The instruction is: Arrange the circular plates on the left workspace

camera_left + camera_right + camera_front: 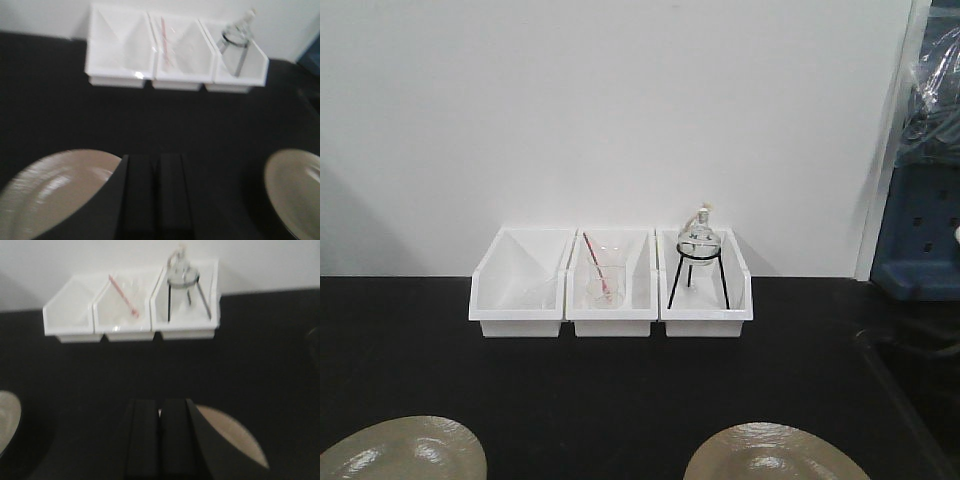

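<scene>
Two circular plates lie flat on the black countertop, the left workspace [420,350]. In the front view the left plate [405,452] and the right plate [770,456] are cut off by the bottom edge, and neither gripper shows there. My left gripper [156,162] hovers shut just right of the left plate [55,195], its housing covering that plate's near right edge. The other plate [295,195] is far to its right. My right gripper [160,407] is shut above the left part of the right plate [235,440], hiding much of it. The left plate's edge [7,422] shows at the frame's left.
Three white bins [610,285] stand side by side against the back wall. The middle one holds a glass beaker with a red rod [603,280], the right one a round flask on a black tripod [699,255]. A blue unit [920,235] stands at the far right.
</scene>
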Controlling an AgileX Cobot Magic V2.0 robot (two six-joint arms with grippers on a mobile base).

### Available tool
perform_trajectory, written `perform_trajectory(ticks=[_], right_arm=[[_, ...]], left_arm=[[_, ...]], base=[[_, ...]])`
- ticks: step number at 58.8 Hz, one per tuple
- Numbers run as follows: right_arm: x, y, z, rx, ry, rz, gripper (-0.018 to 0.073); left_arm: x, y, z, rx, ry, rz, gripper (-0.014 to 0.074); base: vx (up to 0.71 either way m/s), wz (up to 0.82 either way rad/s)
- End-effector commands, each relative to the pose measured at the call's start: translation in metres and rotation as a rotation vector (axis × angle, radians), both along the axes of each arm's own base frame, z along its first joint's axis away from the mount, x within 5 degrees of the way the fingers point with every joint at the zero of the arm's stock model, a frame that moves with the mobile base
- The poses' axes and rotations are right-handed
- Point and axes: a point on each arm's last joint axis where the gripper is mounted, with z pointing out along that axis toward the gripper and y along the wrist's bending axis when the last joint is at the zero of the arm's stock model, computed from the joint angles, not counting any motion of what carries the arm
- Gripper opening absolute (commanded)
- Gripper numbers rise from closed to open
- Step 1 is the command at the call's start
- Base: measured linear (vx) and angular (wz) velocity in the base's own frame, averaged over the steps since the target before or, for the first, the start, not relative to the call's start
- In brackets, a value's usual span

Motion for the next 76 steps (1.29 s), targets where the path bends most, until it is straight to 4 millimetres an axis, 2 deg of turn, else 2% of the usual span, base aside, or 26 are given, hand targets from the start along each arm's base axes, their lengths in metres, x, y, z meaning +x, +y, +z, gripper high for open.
perform_trajectory(ticks=[1,9,17,26,42,49,56,65,76], right_arm=[[0.014,0.012,-0.001,0.056,0.039,0.085,0.0000],[0.026,0.041,-0.020,0.171,0.159,0.358,0.0000],[0.036,0.061,-0.025,0.382,0.180,0.525,0.0000],[0.052,0.069,-0.027,0.592,0.192,0.510,0.0000],[0.059,0.067,-0.027,0.623,0.176,0.453,0.0001],[0.059,0.067,-0.027,0.617,0.173,0.452,0.0009],[0.059,0.067,-0.027,0.617,0.174,0.456,0.0019],[0.058,0.067,-0.028,0.603,0.170,0.461,0.0027],[0.058,0.067,-0.030,0.574,0.171,0.470,0.0031]], left_arm=[[0.016,-0.018,0.006,-0.158,-0.015,-0.164,0.0002],[0.037,-0.036,-0.005,-0.387,0.042,-0.365,0.0002],[0.052,-0.041,-0.013,-0.523,0.071,-0.409,0.0002],[0.059,-0.040,-0.017,-0.550,0.086,-0.379,0.0002],[0.059,-0.036,-0.020,-0.511,0.096,-0.378,0.0004],[0.064,-0.013,-0.023,-0.479,0.081,-0.282,0.0027],[0.065,0.023,-0.026,-0.443,0.075,-0.186,0.0091],[0.057,0.073,-0.035,-0.379,0.117,-0.014,0.0235],[0.048,0.111,-0.053,-0.208,0.228,0.160,0.0386]], base=[[0.00,0.00],[0.00,0.00],[0.00,0.00],[0.00,0.00],[0.00,0.00],[0.00,0.00],[0.00,0.00],[0.00,0.00],[0.00,0.00]])
